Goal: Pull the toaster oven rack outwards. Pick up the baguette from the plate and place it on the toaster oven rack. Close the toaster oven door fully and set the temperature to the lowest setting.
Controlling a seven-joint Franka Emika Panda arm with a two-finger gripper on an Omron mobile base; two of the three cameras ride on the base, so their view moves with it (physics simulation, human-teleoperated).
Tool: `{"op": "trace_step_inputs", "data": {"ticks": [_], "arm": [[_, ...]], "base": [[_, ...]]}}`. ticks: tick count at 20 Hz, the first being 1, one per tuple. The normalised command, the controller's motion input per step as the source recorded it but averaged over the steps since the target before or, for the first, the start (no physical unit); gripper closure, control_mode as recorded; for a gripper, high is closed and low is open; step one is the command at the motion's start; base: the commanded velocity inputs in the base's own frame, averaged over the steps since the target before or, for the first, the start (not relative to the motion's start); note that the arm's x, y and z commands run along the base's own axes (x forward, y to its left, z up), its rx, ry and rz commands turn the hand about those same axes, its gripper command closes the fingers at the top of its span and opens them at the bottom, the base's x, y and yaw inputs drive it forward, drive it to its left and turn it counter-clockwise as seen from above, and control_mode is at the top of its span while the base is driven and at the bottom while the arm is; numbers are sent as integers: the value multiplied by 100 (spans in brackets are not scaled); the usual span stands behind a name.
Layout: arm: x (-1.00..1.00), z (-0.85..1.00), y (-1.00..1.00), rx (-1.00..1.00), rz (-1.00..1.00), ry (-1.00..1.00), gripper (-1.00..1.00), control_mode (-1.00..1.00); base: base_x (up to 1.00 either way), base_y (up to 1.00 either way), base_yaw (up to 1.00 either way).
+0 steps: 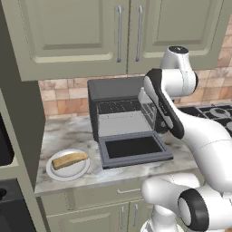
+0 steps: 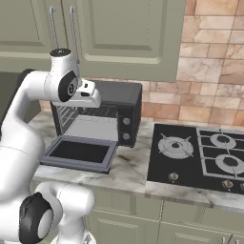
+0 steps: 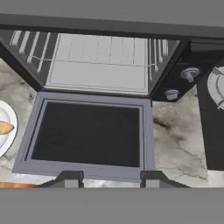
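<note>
Above the counter's front edge, hovering over the dropped door (image 3: pixel 89 135) with gripper (image 3: pixel 111 178) partly spread and empty, rack (image 3: pixel 98 61) deep inside the oven (image 2: pixel 125 94), baguette (image 1: pixel 69 159) waiting on the plate (image 1: pixel 53 173) at the left end: go low and level, hook the rack's front wire, pull straight out.

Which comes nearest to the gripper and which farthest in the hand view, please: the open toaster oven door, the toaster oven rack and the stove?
From the gripper:
1. Toaster oven door, lying open just ahead of the fingertips.
2. Toaster oven rack, beyond the door, inside the cavity.
3. Stove, off at the right edge.
</note>
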Motion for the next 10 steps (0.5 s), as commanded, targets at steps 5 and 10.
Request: {"op": "trace_step_inputs", "data": {"ticks": [5,10], "arm": [[-22,-13,28,0,1,-5,-100,-100],[-73,-1,8,0,5,-16,-100,-100]], "base": [[0,0,0],[0,0,0]]}}
